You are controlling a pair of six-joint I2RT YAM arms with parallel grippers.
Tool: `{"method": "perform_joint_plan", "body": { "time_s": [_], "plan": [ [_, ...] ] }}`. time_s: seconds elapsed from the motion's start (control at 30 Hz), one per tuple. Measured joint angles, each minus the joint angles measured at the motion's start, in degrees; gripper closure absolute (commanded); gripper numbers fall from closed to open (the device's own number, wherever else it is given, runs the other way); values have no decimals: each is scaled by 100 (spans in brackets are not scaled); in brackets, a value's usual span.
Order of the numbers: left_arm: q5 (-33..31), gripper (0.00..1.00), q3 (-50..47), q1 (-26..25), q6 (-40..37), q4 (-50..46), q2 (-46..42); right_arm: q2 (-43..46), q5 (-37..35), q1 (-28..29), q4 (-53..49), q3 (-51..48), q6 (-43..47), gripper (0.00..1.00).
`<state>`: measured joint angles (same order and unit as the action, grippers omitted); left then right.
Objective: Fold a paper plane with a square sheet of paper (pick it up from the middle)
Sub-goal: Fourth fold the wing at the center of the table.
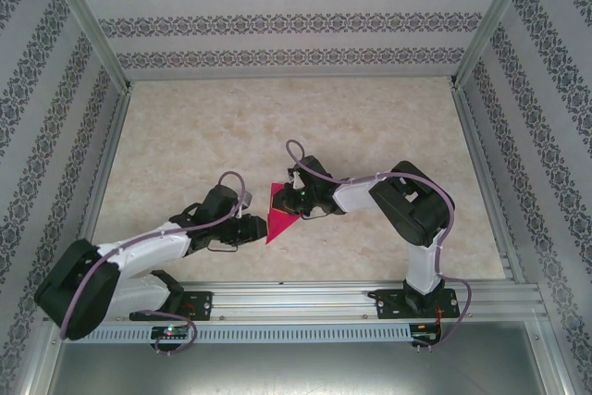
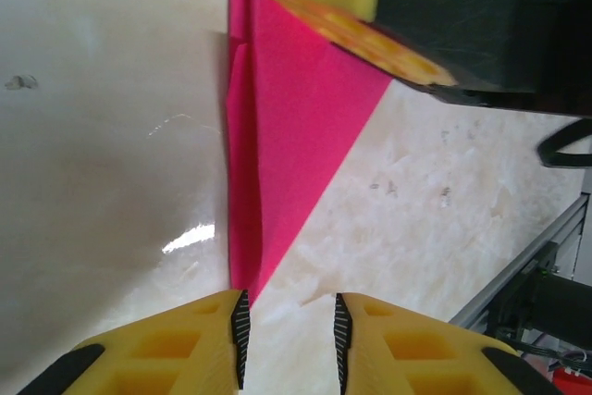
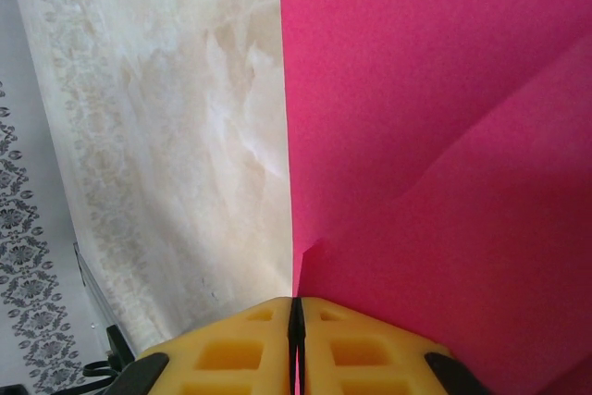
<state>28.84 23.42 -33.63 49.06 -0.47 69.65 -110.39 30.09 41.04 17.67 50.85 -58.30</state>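
1. Top external view: the paper (image 1: 279, 213), folded to a triangle, lay near-centre on the table (image 1: 370, 127) between the grippers.
2. Right gripper (image 3: 296, 307) jaws pinched its edge; left gripper (image 2: 289, 326) jaws stood narrowly apart, empty.
3. Further folds were judged outstanding.

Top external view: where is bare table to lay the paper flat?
Free: the wide table strip behind the pink paper up to the back wall, and both flanks by the side walls. Crowded: centre-front, where left gripper and right gripper meet.

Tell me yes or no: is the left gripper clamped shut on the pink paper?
No, the left gripper is open, with bare table showing in the gap.
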Motion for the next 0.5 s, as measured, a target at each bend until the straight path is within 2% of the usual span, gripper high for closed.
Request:
{"method": "perform_joint_plan", "body": {
  "time_s": [0.17,0.33,0.5],
  "plan": [
    [136,68,140,0,-2,149,599,0,0,0,4,-2,0,88],
    [181,84,221,0,-72,223,833,0,0,0,9,-2,0,88],
    [205,94,262,0,-114,219,1104,0,0,0,11,-2,0,87]
  ]
}}
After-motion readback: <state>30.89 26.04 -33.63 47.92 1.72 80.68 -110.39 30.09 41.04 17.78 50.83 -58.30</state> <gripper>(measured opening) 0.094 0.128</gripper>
